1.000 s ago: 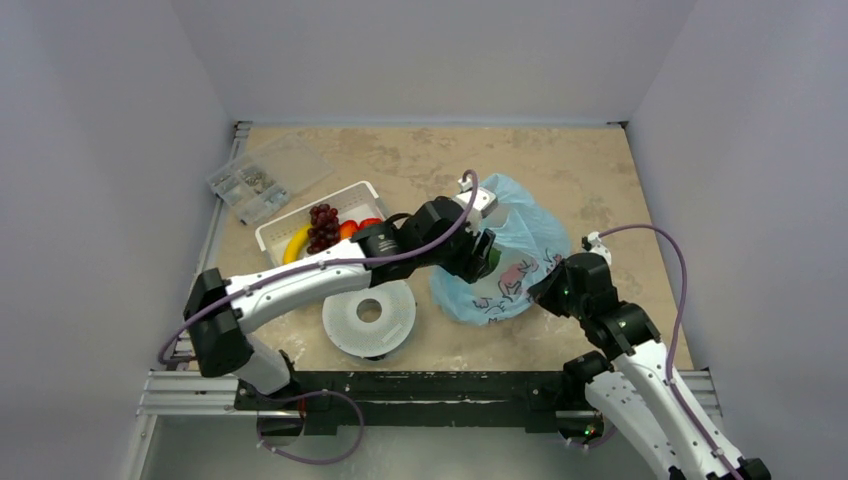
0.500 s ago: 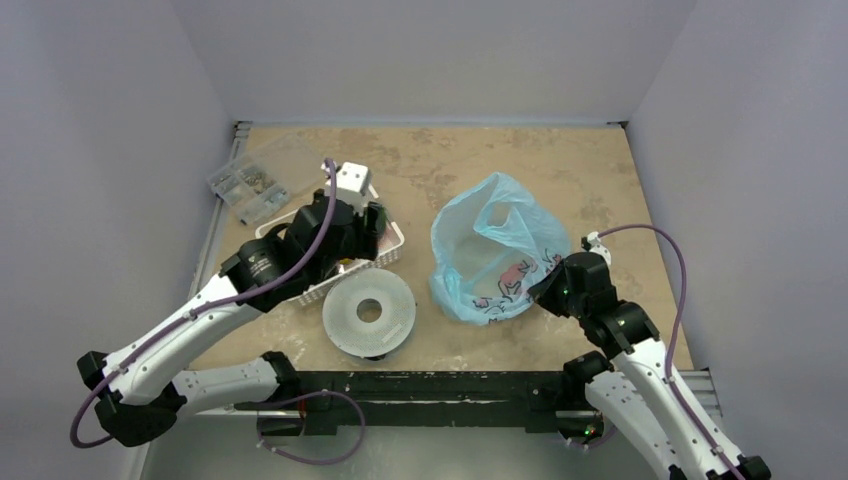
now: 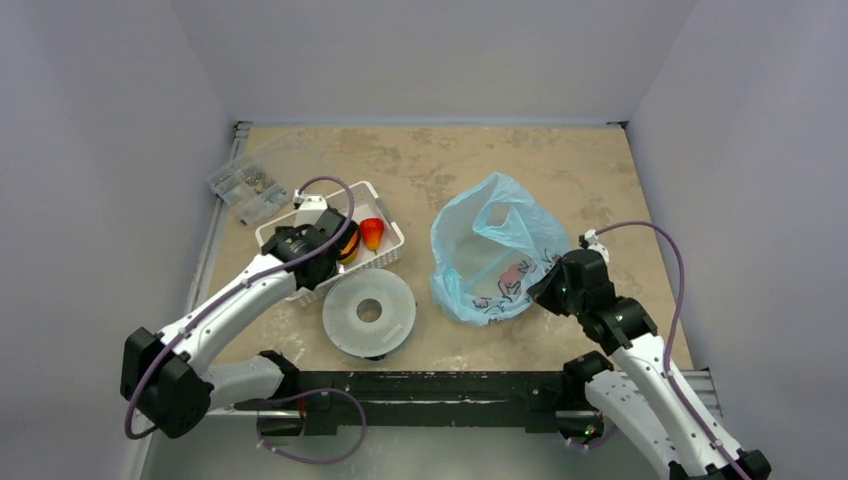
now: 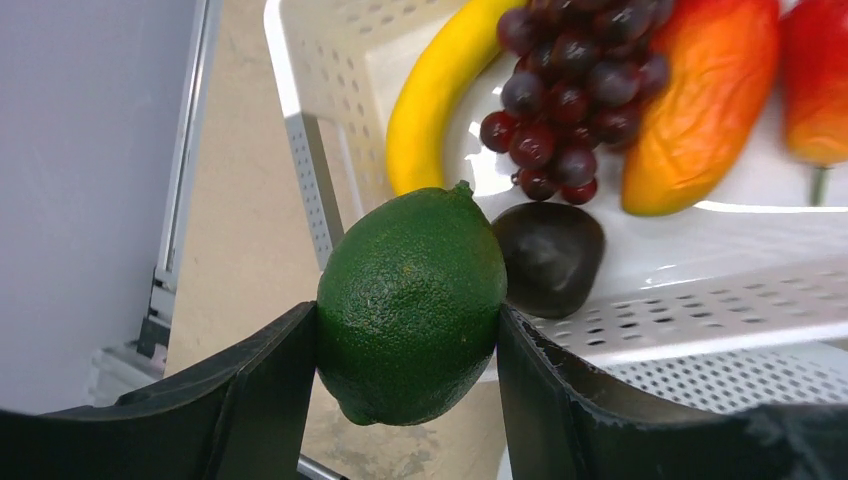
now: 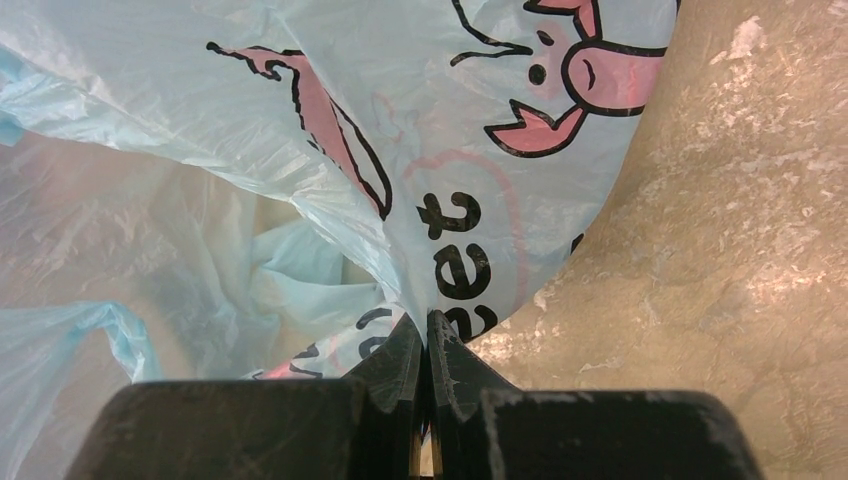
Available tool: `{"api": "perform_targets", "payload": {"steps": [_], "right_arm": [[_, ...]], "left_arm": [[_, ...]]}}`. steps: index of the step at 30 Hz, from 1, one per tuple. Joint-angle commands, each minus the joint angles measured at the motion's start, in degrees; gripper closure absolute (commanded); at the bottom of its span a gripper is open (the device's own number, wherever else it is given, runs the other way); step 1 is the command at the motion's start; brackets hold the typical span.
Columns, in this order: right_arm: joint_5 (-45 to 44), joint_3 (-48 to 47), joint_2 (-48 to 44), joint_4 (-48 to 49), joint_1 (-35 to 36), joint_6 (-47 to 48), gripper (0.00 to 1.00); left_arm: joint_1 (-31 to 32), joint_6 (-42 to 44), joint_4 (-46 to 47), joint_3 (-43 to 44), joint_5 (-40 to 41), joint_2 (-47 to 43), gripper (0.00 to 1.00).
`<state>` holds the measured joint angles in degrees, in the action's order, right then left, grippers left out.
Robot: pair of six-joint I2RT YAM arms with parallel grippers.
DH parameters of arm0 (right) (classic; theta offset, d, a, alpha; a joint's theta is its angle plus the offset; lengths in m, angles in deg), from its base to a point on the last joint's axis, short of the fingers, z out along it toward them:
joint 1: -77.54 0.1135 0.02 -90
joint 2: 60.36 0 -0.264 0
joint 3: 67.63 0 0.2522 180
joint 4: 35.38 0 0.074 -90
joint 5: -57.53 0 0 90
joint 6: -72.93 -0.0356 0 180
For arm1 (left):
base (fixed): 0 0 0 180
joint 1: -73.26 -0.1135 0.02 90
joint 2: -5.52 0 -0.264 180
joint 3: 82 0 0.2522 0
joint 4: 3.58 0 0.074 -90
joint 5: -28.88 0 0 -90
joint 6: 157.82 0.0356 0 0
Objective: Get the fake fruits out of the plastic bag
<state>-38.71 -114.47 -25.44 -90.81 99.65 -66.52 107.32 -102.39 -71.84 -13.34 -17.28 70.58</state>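
The left claw (image 4: 408,345) pinches the lime (image 4: 412,290) above the basket's (image 4: 300,130) rim; released there, it may bounce outside the basket. The right claw (image 5: 422,350) is pinching the bag (image 5: 300,190).

The lime (image 4: 412,300) is deep green with a finely pebbled, glossy skin. The basket (image 4: 320,180) is white, patterned with rows of small holes. The banana (image 4: 440,90) is yellow, the grapes (image 4: 570,90) dark purple-red, and the mango (image 4: 700,110) shades from orange to red. The red fruit (image 4: 815,80) has a green stalk. The bag (image 5: 450,120) is translucent pale blue, printed with pink pigs outlined in black and black lettering. The bench (image 5: 700,280) is mottled beige and tan. The disc (image 3: 369,312) is white and perforated. The left end effector (image 4: 410,330) and right end effector (image 5: 424,350) are black.
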Motion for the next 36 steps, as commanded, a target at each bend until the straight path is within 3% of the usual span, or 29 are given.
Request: {"api": "perform_targets", "payload": {"steps": [1,5,10,15,19,22,27,31,36], "right_arm": [[-0.8,-4.7,2.0,-0.4,0.2,2.1,1.00],[-1.9,-6.9,3.5,-1.6,0.2,2.9,1.00],[-0.5,-7.7,5.1,-0.7,0.1,1.9,1.00],[-0.9,-8.0,4.6,-0.6,0.1,0.8,1.00],[-2.4,-8.1,3.2,-1.1,0.1,0.9,1.00],[-3.1,-8.3,3.6,-0.8,0.2,1.1,1.00],[-13.0,-13.0,7.0,-6.2,0.1,-0.6,1.00],[-26.2,-18.7,7.1,-16.4,-0.4,-8.5,1.00],[-34.3,-23.2,3.0,-23.7,-0.6,-13.6,0.99]], "left_arm": [[-3.2,-6.1,1.5,-2.6,1.2,4.5,0.79],[-4.6,-9.1,-2.4,1.0,2.4,10.0,0.78],[-5.9,-9.0,-0.6,2.5,-3.8,13.1,0.67],[-5.9,-11.2,-3.7,4.1,-3.8,15.7,0.38],[-5.9,-13.1,-5.0,4.0,-3.6,14.9,0.25],[-5.9,-14.4,-6.3,4.2,-3.0,13.8,0.02],[-5.9,-13.9,-9.7,6.8,-3.9,10.8,0.00],[-5.9,-10.4,-7.7,7.4,-10.0,4.0,0.00],[-5.9,-5.6,-3.6,8.1,-18.7,-4.0,0.02]]}}
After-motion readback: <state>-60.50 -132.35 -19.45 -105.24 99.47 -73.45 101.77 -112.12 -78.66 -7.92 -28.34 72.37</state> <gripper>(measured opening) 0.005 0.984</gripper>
